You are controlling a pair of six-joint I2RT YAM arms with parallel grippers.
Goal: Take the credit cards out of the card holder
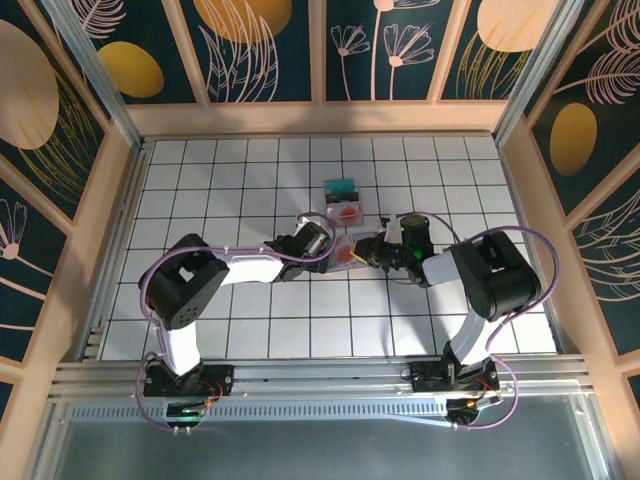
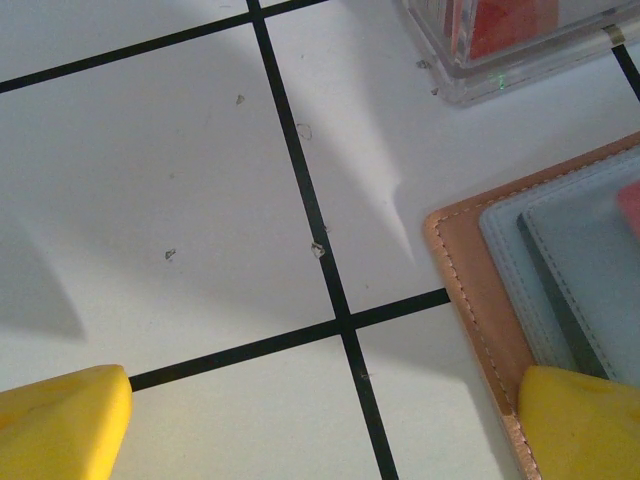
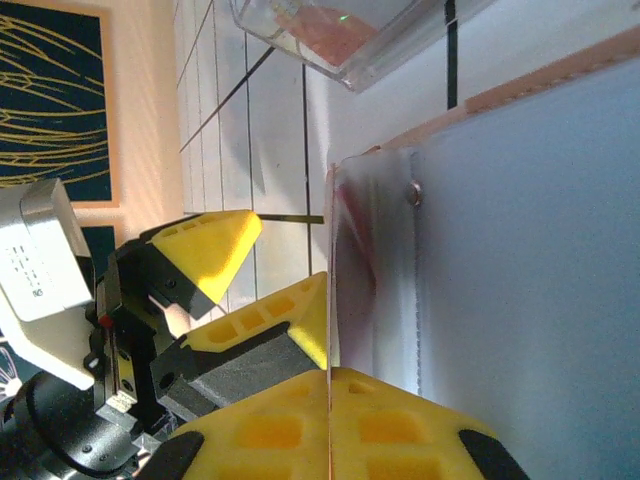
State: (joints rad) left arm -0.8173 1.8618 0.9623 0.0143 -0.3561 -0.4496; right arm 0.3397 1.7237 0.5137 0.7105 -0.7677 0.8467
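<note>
So, the tan-brown folding card holder (image 1: 345,252) with the blue-grey inner face is found mid-way across the white tiled table (image 1: 220,180), wedged between both grippers. The left gripper (image 2: 320,425) is spread wide open: one yellow fingertip (image 2: 580,430) is parked on the card holder's stitched edge, and the other is set over bare tile. The right gripper (image 3: 330,425) looks to be pinched closed on a thin clear flap of the card holder, seen edge-on. A pink-red card (image 2: 630,205) is tucked inside, with a corner of it showing. Just beyond the card holder a clear plastic case (image 2: 480,75) with something red inside is laid, and a small teal rectangular card (image 1: 340,188) is placed just behind that.
</note>
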